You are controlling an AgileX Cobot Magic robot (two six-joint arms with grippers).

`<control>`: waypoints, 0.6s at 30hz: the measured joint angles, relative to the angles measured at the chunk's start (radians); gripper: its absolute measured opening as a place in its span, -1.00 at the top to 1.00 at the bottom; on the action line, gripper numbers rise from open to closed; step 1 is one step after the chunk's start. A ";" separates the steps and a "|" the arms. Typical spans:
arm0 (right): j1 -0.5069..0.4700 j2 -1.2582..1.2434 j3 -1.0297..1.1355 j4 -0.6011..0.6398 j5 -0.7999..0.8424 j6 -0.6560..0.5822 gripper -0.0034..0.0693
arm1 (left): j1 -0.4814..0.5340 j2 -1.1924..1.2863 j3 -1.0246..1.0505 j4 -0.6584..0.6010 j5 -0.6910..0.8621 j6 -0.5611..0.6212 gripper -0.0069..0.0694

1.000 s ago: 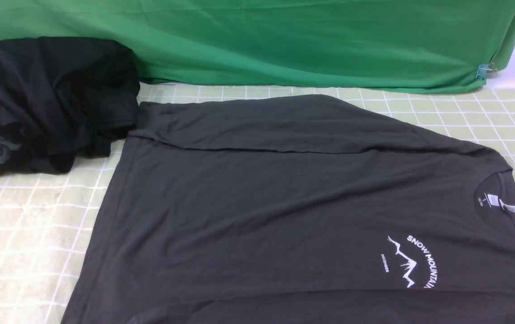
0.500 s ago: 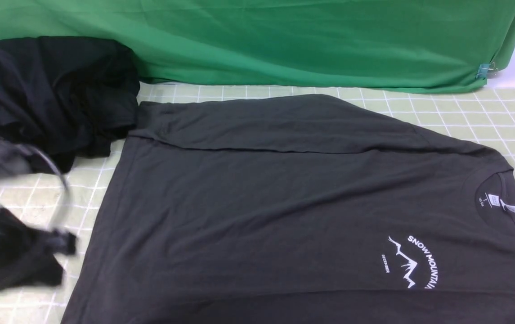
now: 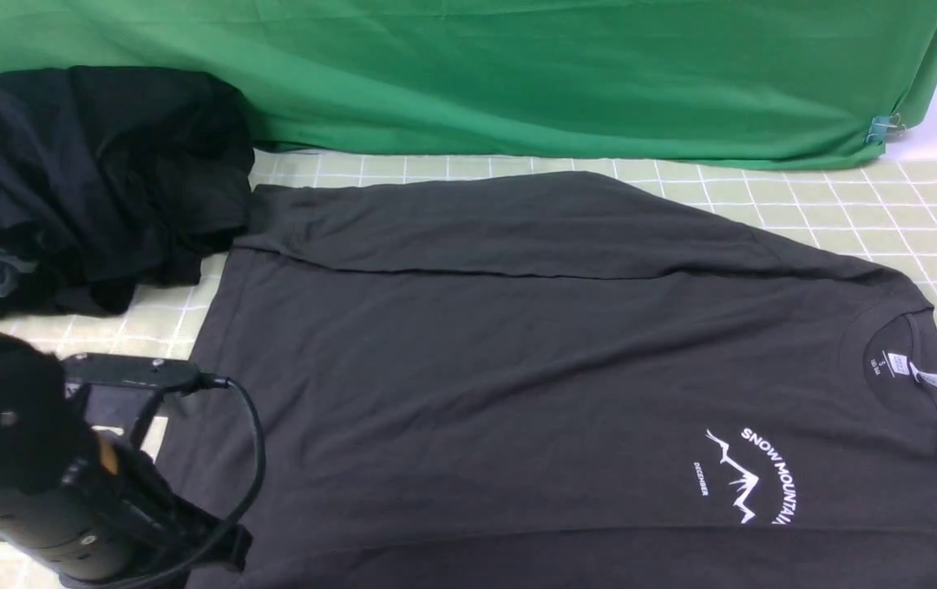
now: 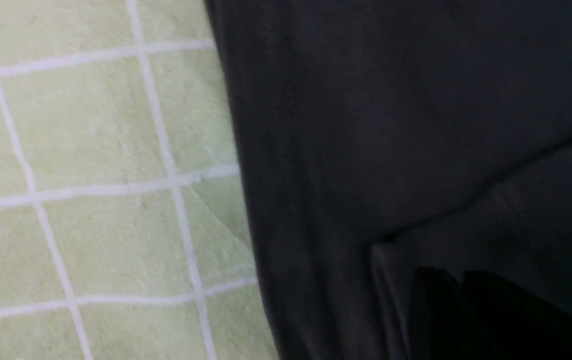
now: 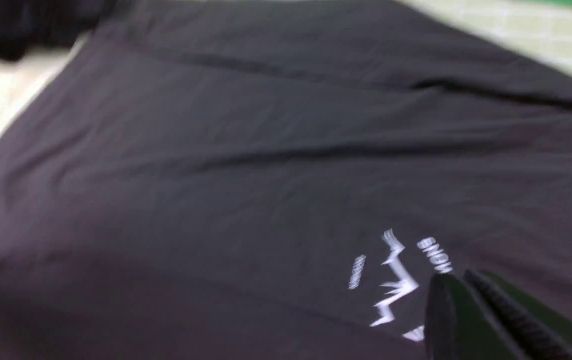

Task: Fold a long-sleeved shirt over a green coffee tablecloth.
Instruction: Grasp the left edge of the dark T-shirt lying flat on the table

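long-sleeved shirt, dark charcoal with a white snow mountain print, lies flat on the green coffee tablecloth that covers the worktop. its hem points to the worktop's left edge and its collar to the right edge. the far sleeve is laid across the body along the far side, and a second fold line runs by the near edge. a heap of black garments sits at the far left corner, right against the shirt's far hem corner. plain green fabric hangs along the far edge.

i judge the step in hand to be taking hold of the near side for the next fold, with my left arm at the hem's near corner and my right by the collar. to do it well i should pinch every layer at each end, not just the top one. i should lift both ends to the same height and carry them across together, so the crease runs straight from hem to shoulder. the hem should keep clear of the black garments.

my left fingers show only as dark shapes over the shirt, close to the hem edge where the checked cloth begins. i cannot tell whether they are apart or together, or whether they touch the fabric. my right fingers are pressed together with nothing seen between them, hanging by the near shoulder. whether their tips touch the cloth is too blurred to tell.
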 joint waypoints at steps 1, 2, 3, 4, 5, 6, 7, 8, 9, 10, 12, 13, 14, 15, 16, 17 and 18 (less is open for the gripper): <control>0.015 0.025 -0.002 0.000 -0.013 0.000 0.89 | -0.001 0.022 0.000 0.002 -0.009 -0.001 0.42; 0.030 0.046 -0.002 0.000 -0.030 0.000 0.89 | -0.001 0.048 0.000 0.002 -0.018 -0.002 0.28; 0.042 0.067 -0.002 -0.001 -0.042 0.000 0.89 | -0.002 0.066 0.000 0.002 -0.023 -0.003 0.16; 0.042 0.070 -0.002 -0.001 -0.044 0.000 0.89 | -0.002 0.074 0.000 0.002 -0.025 -0.004 0.13; 0.050 0.087 -0.002 -0.001 -0.057 0.000 0.89 | -0.002 0.101 0.000 0.002 -0.033 -0.004 -0.02; 0.050 0.091 -0.002 -0.001 -0.060 0.000 0.88 | -0.002 0.111 0.000 0.002 -0.034 -0.004 -0.08; 0.054 0.101 -0.002 -0.001 -0.071 0.000 0.88 | -0.002 0.139 0.000 0.002 -0.039 -0.004 -0.23; 0.054 0.102 -0.002 -0.001 -0.075 0.000 0.88 | -0.002 0.149 0.000 0.002 -0.041 -0.004 -0.27; 0.054 0.102 -0.002 -0.001 -0.075 0.000 0.88 | -0.002 0.154 0.000 0.002 -0.041 -0.004 -0.28; 0.054 0.102 -0.002 -0.001 -0.080 0.000 0.88 | -0.002 0.164 0.000 -0.002 -0.041 -0.004 -0.29; 0.054 0.102 -0.002 -0.002 -0.087 0.000 0.88 | -0.002 0.167 -0.001 -0.008 -0.041 -0.004 -0.22; 0.054 0.102 -0.002 -0.002 -0.089 0.000 0.88 | -0.002 0.167 -0.001 -0.013 -0.042 -0.004 -0.15; 0.055 0.102 -0.002 -0.002 -0.091 -0.001 0.88 | -0.002 0.167 -0.001 -0.026 -0.043 0.002 0.00; 0.055 0.102 -0.002 -0.002 -0.091 -0.001 0.88 | -0.002 0.167 -0.001 -0.026 -0.043 0.003 0.03; 0.055 0.102 -0.002 -0.002 -0.091 -0.001 0.87 | -0.004 0.168 -0.001 -0.037 -0.045 0.011 0.19; 0.055 0.102 -0.002 -0.002 -0.091 -0.001 0.87 | -0.005 0.168 -0.004 -0.051 -0.039 0.030 0.52; 0.055 0.102 -0.002 -0.002 -0.091 -0.001 0.87 | -0.006 0.168 -0.008 -0.051 -0.032 0.038 0.62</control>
